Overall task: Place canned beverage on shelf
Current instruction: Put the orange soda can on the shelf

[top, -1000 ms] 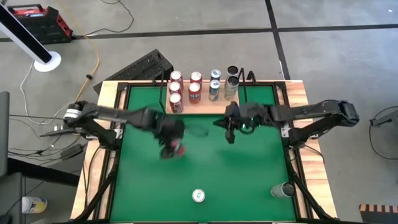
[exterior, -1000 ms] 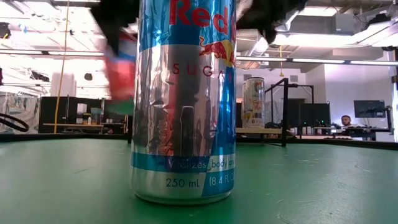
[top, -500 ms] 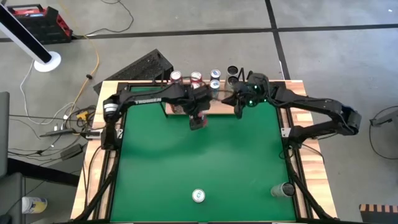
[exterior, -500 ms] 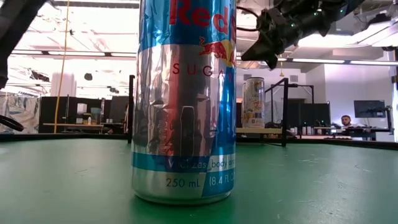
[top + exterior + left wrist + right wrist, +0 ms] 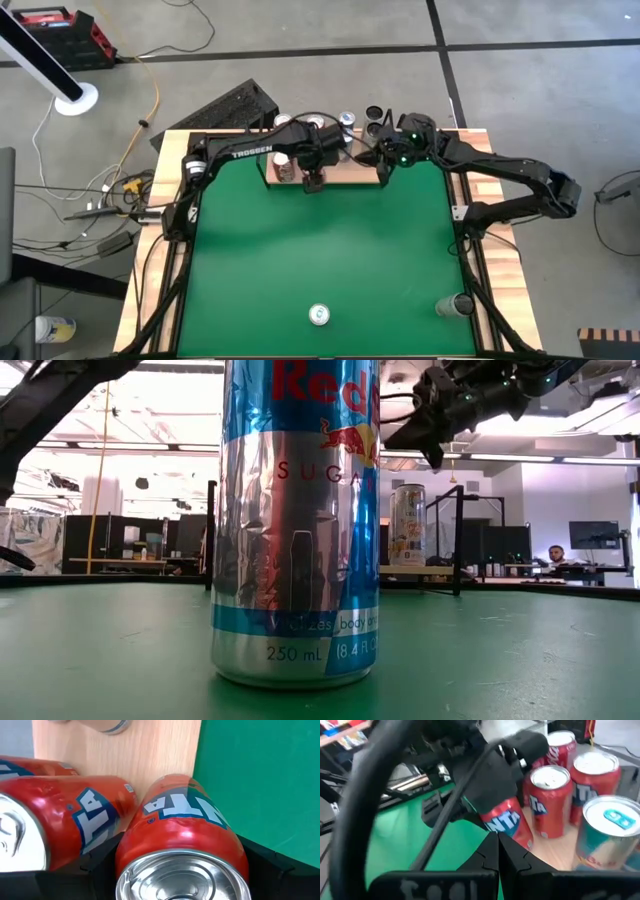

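Note:
My left gripper (image 5: 313, 170) is shut on a red Fanta can (image 5: 182, 840) over the front edge of the shelf (image 5: 350, 175), a light-wood board at the table's far edge. Several cans stand on the shelf: red ones (image 5: 284, 125), a blue-silver one (image 5: 610, 827) and dark ones (image 5: 374, 114). In the left wrist view a red can (image 5: 55, 820) stands right beside the held one. My right gripper (image 5: 384, 170) is shut and empty, raised by the shelf's right end; it also shows in the low view (image 5: 440, 445). My left gripper pinches the red Fanta can by its two opposite side walls (image 5: 127, 852) between its two fingers (image 5: 260, 862), near the can's upper end. The fingers come from above, slanting down. The can (image 5: 507, 827) hangs tilted. I cannot tell whether its lower end touches the board.
A blue-silver Red Bull can (image 5: 319, 315) stands near the table's near edge and fills the low view (image 5: 295, 520). Another can (image 5: 457, 305) is at the near right corner. The shelf's black wire frame (image 5: 458, 540) stands at its ends. Green table (image 5: 320, 250) lies between.
My left gripper has carried the red can from the table's middle toward the far edge, to the shelf's front edge beside the red cans. My right gripper has moved from the table toward the far edge, to the shelf's right end.

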Robot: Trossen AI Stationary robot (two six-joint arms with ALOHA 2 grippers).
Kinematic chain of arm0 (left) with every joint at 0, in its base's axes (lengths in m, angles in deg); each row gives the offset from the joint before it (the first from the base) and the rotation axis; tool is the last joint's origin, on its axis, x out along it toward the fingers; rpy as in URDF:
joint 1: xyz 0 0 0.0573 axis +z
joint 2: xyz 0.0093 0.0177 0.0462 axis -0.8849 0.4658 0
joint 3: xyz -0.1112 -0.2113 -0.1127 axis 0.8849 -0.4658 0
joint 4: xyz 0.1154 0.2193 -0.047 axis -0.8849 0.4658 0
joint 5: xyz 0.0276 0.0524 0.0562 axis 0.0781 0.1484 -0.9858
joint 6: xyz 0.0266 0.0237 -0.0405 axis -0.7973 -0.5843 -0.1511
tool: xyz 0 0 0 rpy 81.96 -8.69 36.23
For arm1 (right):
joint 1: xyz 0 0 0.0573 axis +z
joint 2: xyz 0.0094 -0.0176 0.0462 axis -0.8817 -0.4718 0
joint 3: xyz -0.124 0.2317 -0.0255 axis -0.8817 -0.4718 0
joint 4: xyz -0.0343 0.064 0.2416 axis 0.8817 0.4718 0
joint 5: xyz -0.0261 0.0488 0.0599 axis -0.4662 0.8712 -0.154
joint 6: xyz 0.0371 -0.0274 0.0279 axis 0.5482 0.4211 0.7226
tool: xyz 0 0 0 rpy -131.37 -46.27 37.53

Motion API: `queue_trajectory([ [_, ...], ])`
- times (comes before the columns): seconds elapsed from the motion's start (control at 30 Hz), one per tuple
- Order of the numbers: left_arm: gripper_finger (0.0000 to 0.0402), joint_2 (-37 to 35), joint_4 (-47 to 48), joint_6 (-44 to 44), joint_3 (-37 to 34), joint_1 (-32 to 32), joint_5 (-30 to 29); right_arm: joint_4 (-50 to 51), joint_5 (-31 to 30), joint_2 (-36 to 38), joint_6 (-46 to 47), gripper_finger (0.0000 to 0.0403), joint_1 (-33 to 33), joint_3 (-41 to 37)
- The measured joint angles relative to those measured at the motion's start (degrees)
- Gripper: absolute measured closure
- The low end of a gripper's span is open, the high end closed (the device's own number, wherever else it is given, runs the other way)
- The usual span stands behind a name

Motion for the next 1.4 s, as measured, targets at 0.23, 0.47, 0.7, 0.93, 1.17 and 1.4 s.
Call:
queue_trajectory([
  [0.23, 0.0119, 0.0, 1.3, -3.5, 0.0, 0.1, -1.8, -1.8, -0.1, 0.0, 1.8, 0.0382, 0.1, 0.0],
  [0.47, 0.0117, 0.0, 1.4, -3.5, 0.0, 0.2, -1.6, -2.0, -0.1, 0.0, 2.3, 0.0382, 0.1, 0.0],
  [0.7, 0.0029, 0.1, 1.2, -3.9, -0.1, 0.2, -1.7, -2.0, -0.1, 0.0, 2.7, 0.0382, 0.1, 0.0],
  [0.93, 0.0018, 0.1, 1.3, -3.7, 0.0, 0.0, -3.2, -2.0, -0.1, 0.0, 2.6, 0.0382, 0.8, 0.0],
  [1.17, 0.0016, 0.2, 2.9, -2.2, 2.4, -0.4, -4.3, -1.7, 0.5, 0.0, 2.2, 0.0382, 0.7, 0.0],
  [1.4, 0.0015, 0.2, 11.6, 1.1, 9.3, -1.2, -4.3, 0.8, 1.7, -0.6, 0.7, 0.0382, 2.3, 0.0],
])
